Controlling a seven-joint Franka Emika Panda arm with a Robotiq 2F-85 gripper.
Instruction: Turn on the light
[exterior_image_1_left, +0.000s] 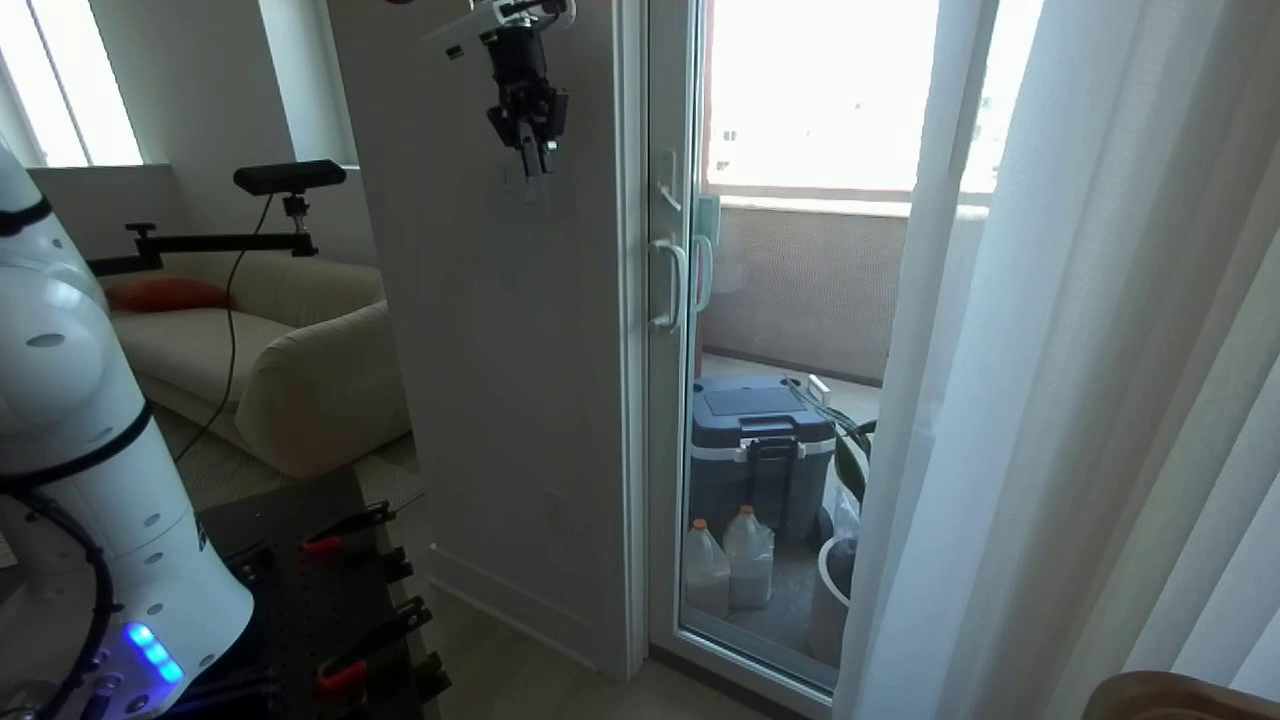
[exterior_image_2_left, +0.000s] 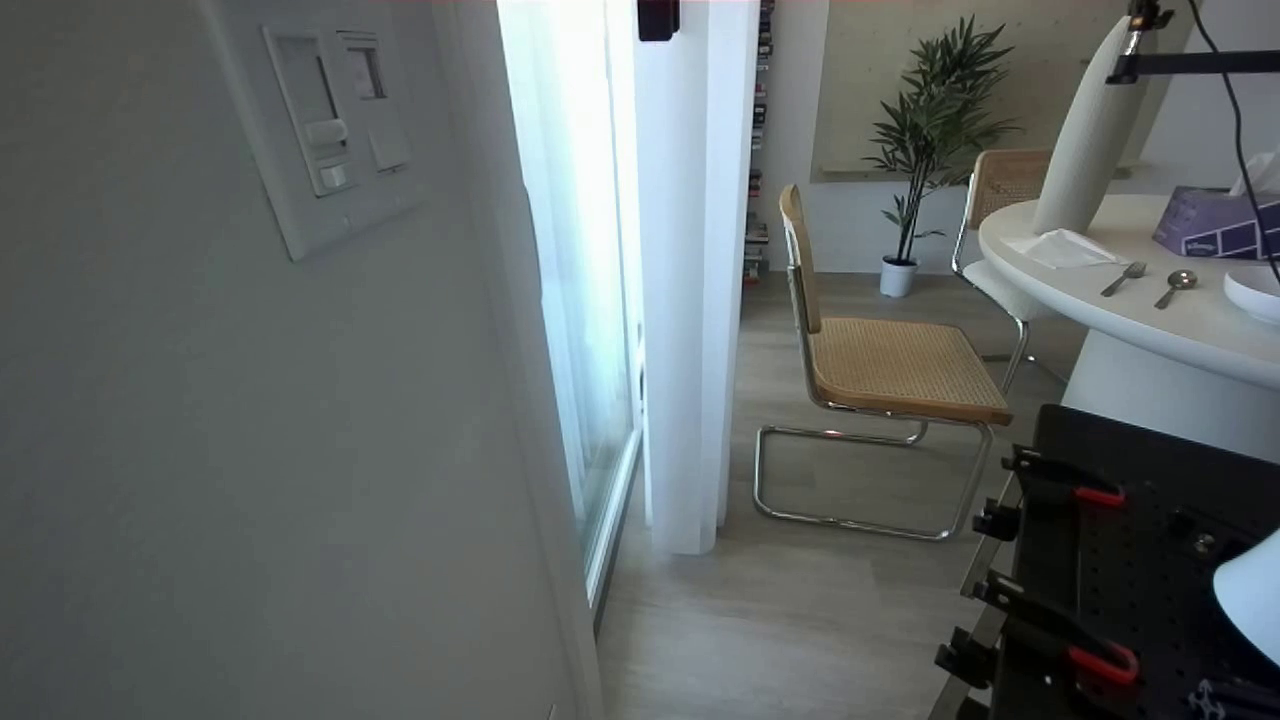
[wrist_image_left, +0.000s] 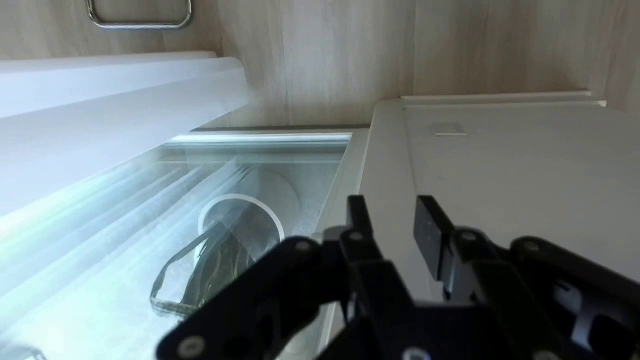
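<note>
A white switch plate is on the grey wall in an exterior view. It holds a slider switch with its knob low in its slot and a second switch with a flat paddle beside it. A faint outline of the plate shows in an exterior view just below the fingertips. My gripper hangs pointing down in front of that wall. In the wrist view the gripper is open with nothing between its fingers. The switch plate is out of view there. A dark part, perhaps a fingertip, shows at the top in an exterior view.
The wall ends at a glass door with a handle. A white curtain hangs beside it. A cane chair and a round table stand farther off. A small plate sits low on the wall.
</note>
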